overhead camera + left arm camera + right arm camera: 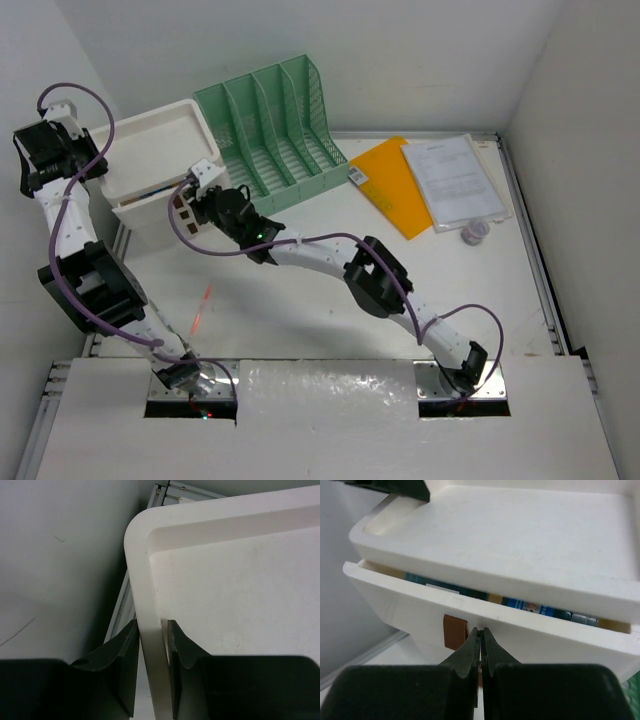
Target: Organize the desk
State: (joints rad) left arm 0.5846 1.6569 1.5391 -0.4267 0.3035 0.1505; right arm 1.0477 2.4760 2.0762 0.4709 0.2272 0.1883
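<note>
The drawer front point(420, 615) lies dead ahead of the shut, seemingly empty right pincer point(481, 632), brown tab point(454, 632) just left; left pincer point(152, 627) clamps the box rim point(137, 580).

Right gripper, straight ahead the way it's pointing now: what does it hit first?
The white drawer front, just right of its brown tab. The right gripper, shut, looks to be at or nearly touching that face, though depth is hard to judge.

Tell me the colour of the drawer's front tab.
Brown tab, clearest in right wrist view.
</note>
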